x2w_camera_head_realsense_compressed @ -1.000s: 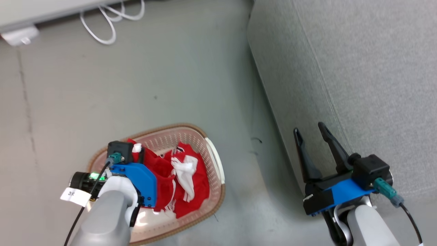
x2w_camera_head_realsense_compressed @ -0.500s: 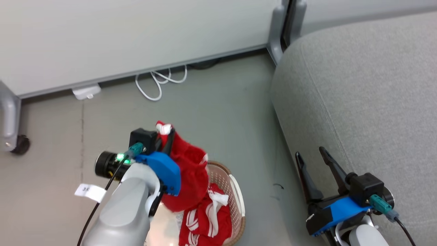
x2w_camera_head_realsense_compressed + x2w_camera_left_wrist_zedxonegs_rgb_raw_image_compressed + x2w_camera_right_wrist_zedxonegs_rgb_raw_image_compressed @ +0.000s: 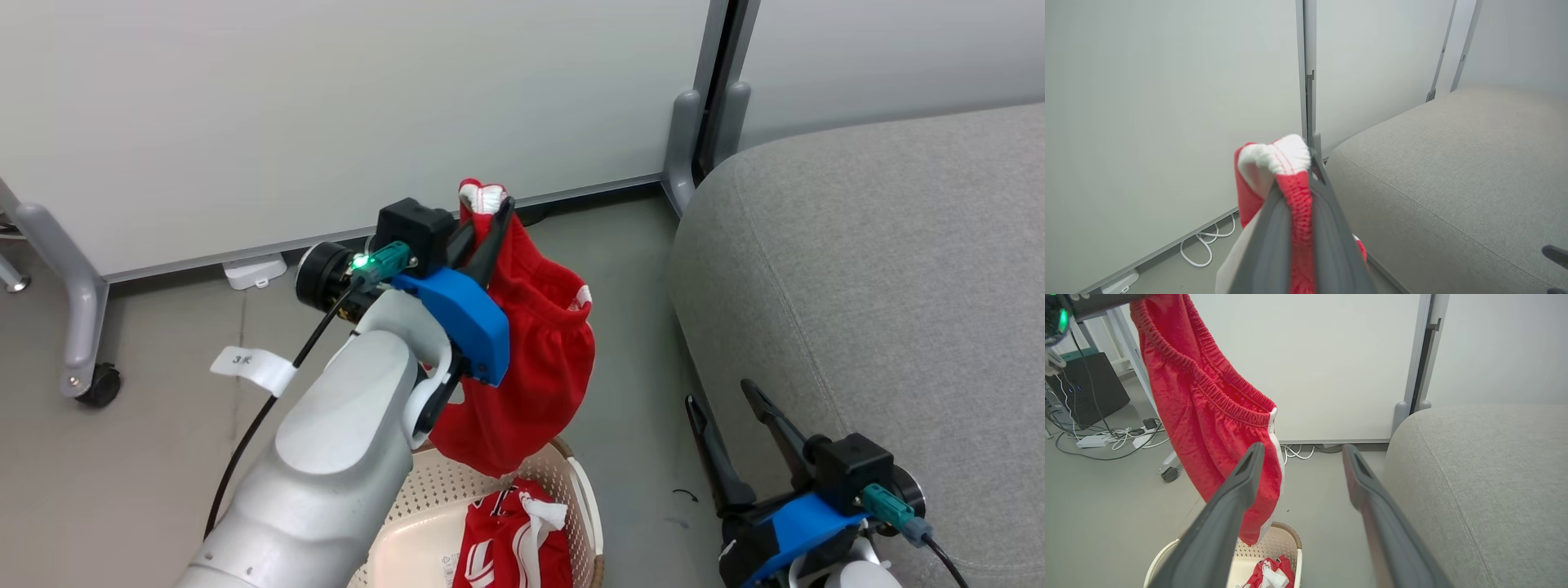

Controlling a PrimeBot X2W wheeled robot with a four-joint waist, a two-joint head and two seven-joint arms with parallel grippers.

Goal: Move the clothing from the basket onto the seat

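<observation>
A red garment (image 3: pixel 539 359) with a white-trimmed waistband hangs clear above the basket (image 3: pixel 592 514), and my left gripper (image 3: pixel 488 206) is shut on its top edge. The left wrist view has the fingers (image 3: pixel 1327 220) pinching red and white fabric (image 3: pixel 1278 157). From the right wrist the same garment (image 3: pixel 1208 408) dangles over the basket (image 3: pixel 1286 539). A second red and white garment (image 3: pixel 506 543) lies in the basket. The grey seat (image 3: pixel 882 269) stands to the right. My right gripper (image 3: pixel 721 394) is open and holds nothing, low beside the seat's front; its fingers (image 3: pixel 1233 498) spread wide.
White partition panels on castor feet (image 3: pixel 98 384) stand behind the basket. A white cable (image 3: pixel 1208 245) and a power strip (image 3: pixel 255 269) lie at their base. A black box (image 3: pixel 1086 388) and loose cables (image 3: pixel 1114 439) sit on the floor farther off.
My left arm has lifted the red garment up out of the basket. The head camera has tilted up, so the whole picture shifted. The right gripper stays open.
</observation>
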